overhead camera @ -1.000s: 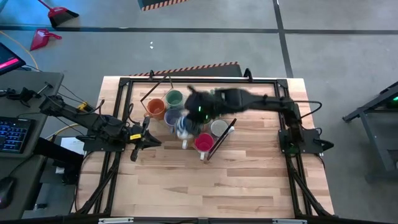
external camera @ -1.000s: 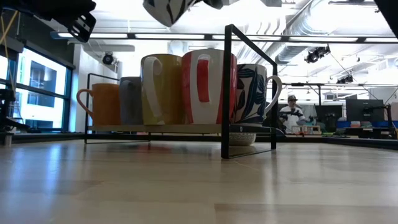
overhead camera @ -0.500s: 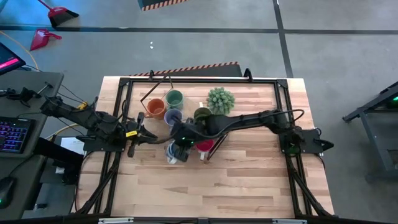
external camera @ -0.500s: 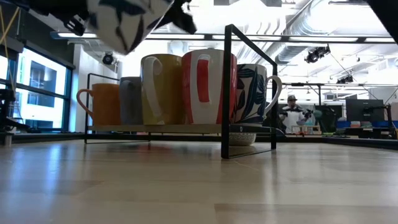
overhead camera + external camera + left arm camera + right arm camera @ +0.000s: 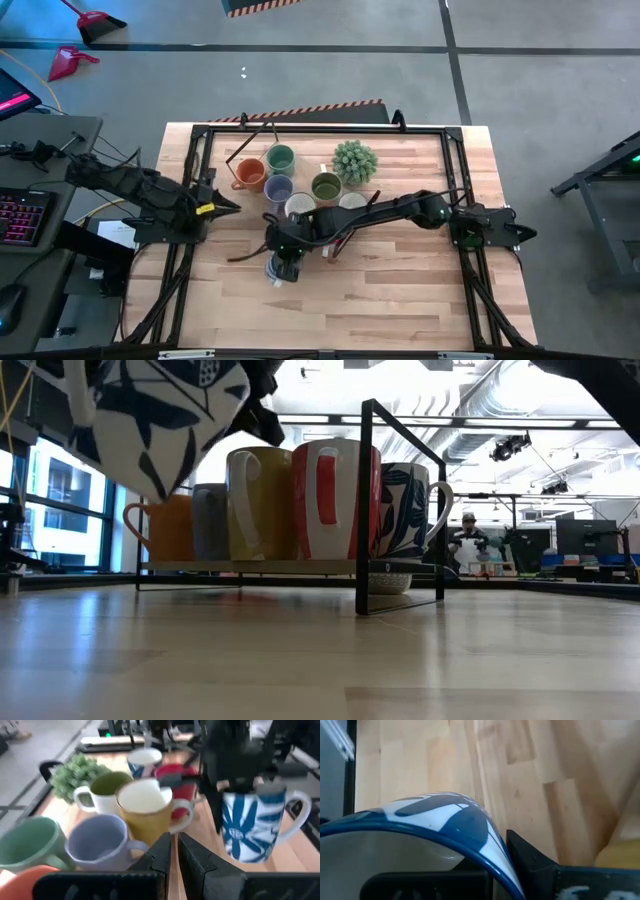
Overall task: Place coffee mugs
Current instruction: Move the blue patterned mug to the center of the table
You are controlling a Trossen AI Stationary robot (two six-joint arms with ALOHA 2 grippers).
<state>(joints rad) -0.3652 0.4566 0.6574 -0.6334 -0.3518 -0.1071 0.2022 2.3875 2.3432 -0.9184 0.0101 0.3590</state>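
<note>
My right gripper (image 5: 285, 247) is shut on a white mug with a blue leaf pattern (image 5: 281, 268), held over bare table just near-left of a black wire rack (image 5: 363, 510). The rack holds coffee mugs: orange (image 5: 248, 175), green (image 5: 280, 158), blue-grey (image 5: 277, 188), yellow (image 5: 147, 812), olive (image 5: 326, 186), red (image 5: 335, 500) and white (image 5: 352, 202). They stand upright on their bases. My left gripper (image 5: 174, 851) is shut with nothing in it. It hangs at the table's left edge (image 5: 222, 207) and points toward the rack. My right gripper holds the patterned mug by its rim (image 5: 470, 827), on the side away from the handle (image 5: 300, 810). One finger (image 5: 530, 862) lies on the outer wall; the other seems to be inside. The fingers slant down from above. The mug (image 5: 150, 425) hangs slightly tilted, clear of the table.
A spiky green potted plant (image 5: 354, 160) stands on the far side of the rack. A black frame (image 5: 200, 135) runs round the wooden table. Bare tabletop (image 5: 350, 300) stretches toward the near edge. A person (image 5: 466, 540) sits in the room beyond.
My right gripper has carried the patterned mug from above the rack down and toward the table's near-left, past the rack's near side, and the mug stays clear of the table. My left gripper has drawn back toward the left edge and risen a little.
</note>
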